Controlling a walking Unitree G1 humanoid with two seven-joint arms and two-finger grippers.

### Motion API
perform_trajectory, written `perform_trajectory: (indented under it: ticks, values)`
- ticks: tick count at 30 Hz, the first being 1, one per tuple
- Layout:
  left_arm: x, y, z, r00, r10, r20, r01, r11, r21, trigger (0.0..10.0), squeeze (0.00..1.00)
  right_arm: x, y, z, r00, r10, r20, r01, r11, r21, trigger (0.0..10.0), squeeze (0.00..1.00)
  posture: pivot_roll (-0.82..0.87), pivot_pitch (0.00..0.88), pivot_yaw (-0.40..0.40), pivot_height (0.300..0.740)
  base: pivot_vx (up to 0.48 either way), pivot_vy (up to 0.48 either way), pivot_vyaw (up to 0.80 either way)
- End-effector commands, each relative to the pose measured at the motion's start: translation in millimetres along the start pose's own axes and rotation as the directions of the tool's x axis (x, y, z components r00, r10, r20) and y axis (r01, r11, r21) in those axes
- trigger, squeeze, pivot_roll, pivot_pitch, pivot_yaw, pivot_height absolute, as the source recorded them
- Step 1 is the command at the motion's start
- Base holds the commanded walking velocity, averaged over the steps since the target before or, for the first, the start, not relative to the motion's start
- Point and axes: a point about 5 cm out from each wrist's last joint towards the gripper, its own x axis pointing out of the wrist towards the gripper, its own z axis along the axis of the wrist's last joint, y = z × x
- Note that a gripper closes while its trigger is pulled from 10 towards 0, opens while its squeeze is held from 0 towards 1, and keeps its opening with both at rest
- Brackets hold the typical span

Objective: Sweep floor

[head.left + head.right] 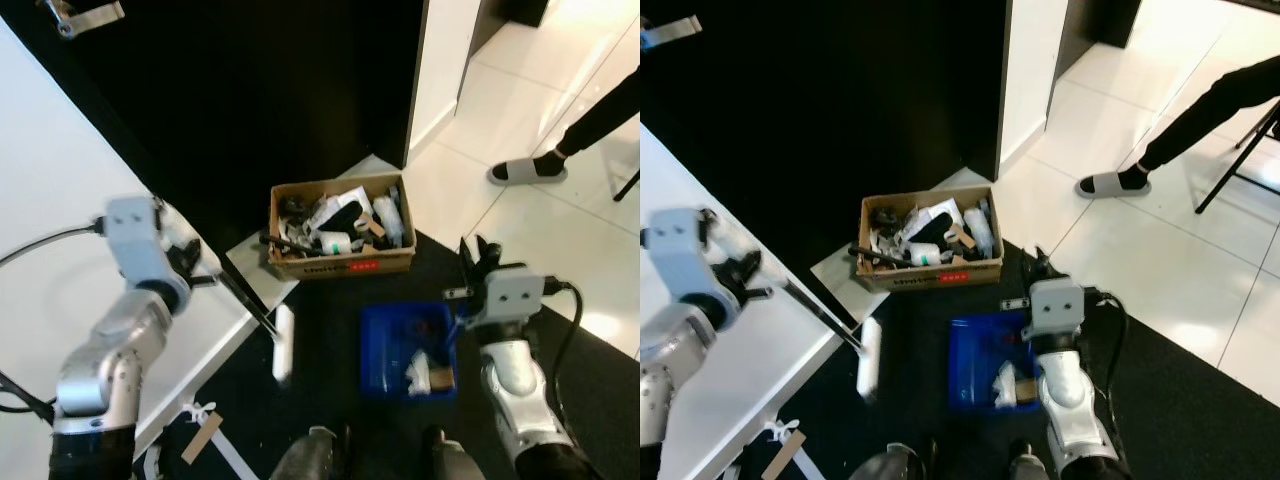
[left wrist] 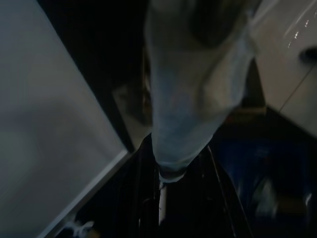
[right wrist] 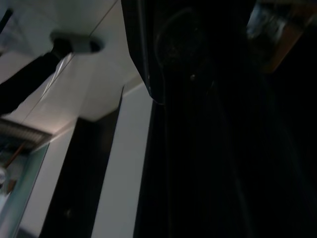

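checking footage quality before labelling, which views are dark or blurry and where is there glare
Left eye view: fairly sharp, glare on the tiled floor, black rug swallows detail. Right eye view: the same, slightly soft. Left wrist view: dim, a pale blurred handle out of focus up close. Right wrist view: mostly dark and soft, only the pale floor lit.

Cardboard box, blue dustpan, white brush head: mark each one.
cardboard box [image 1: 340, 266], left eye view, front wall by the red label.
blue dustpan [image 1: 380, 345], left eye view, bare blue floor of the pan.
white brush head [image 1: 284, 343], left eye view, middle of the head.
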Motion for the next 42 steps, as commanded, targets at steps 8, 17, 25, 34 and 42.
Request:
perform_trajectory:
  ticks: [8, 17, 25, 34, 42]
  values:
    - [1.9, -16.3, -7.9, 0.999, 0.036, 0.024, -0.039, 0.984, 0.173, 10.0, 0.0, 10.1, -10.7, 31.0, 0.995, -0.048, 0.082, 0.039, 0.993, 0.113, 10.0, 0.0, 0.02, 0.135, 0.146, 0.74, 0.0, 0.0, 0.0]
    - [6.0, -31.0, -10.3, 0.999, -0.008, 0.052, -0.001, 0.986, 0.166, 10.0, 0.0, 18.6, -14.1, 47.9, 0.993, -0.098, 0.064, 0.077, 0.958, 0.277, 10.0, 0.0, 0.0, 0.105, 0.145, 0.74, 0.0, 0.0, 0.0]
    - [10.0, -32.4, -11.9, 0.995, 0.02, 0.096, -0.038, 0.981, 0.188, 10.0, 0.0, 20.0, -14.5, 47.4, 0.996, -0.09, 0.005, 0.083, 0.937, 0.338, 10.0, 0.0, -0.01, 0.08, 0.136, 0.74, 0.0, 0.0, 0.0]
    - [11.1, -29.7, -19.2, 0.994, 0.064, 0.088, -0.08, 0.979, 0.187, 10.0, 0.0, 26.9, -11.8, 48.9, 0.998, -0.012, -0.068, 0.038, 0.918, 0.394, 10.0, 0.0, -0.01, 0.083, 0.136, 0.74, 0.0, 0.0, 0.0]
    - [11.3, -22.9, -17.1, 0.989, 0.09, 0.119, -0.112, 0.976, 0.19, 10.0, 0.0, 31.0, -11.8, 50.9, 0.995, 0.015, -0.103, 0.02, 0.944, 0.329, 10.0, 0.0, -0.01, 0.082, 0.139, 0.74, 0.0, 0.0, 0.0]
